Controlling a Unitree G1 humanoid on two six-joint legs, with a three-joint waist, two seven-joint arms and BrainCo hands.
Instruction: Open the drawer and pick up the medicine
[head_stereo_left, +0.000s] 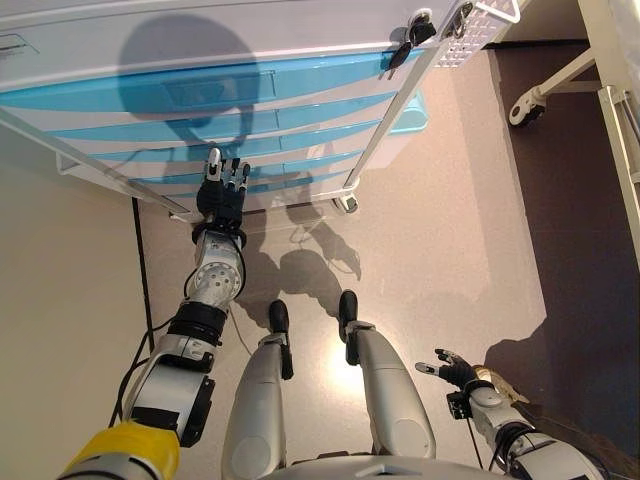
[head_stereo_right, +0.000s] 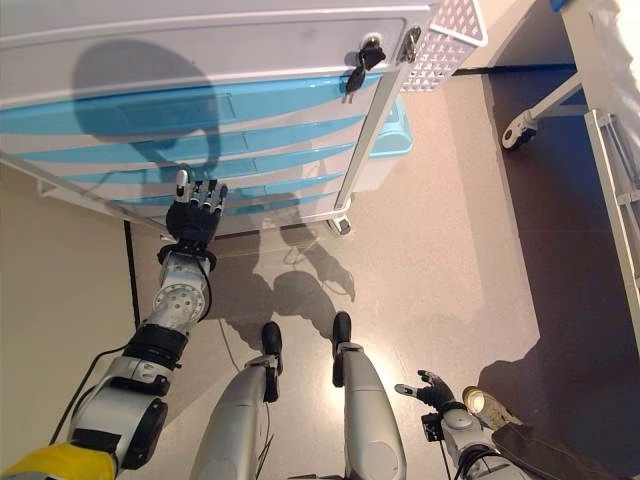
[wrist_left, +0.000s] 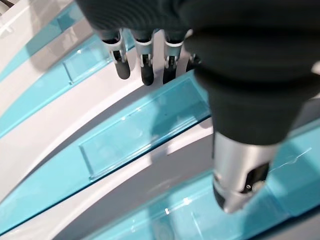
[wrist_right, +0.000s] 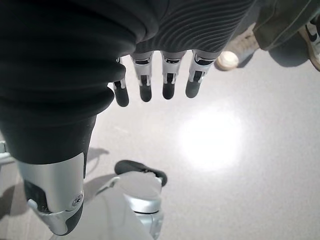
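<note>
A white cart with several translucent blue drawers stands before me; all drawers look closed. No medicine shows in any view. My left hand is raised in front of the lower drawers, fingers straight and empty. In the left wrist view its fingertips point at a blue drawer front with a clear handle plate, not touching it. My right hand hangs low at my right side, fingers relaxed and empty, over bare floor in the right wrist view.
A key hangs in the cart's top right corner. A white perforated basket hangs on its right side. The cart stands on castors. A wheeled white frame stands at right. A person's shoe is near my right hand.
</note>
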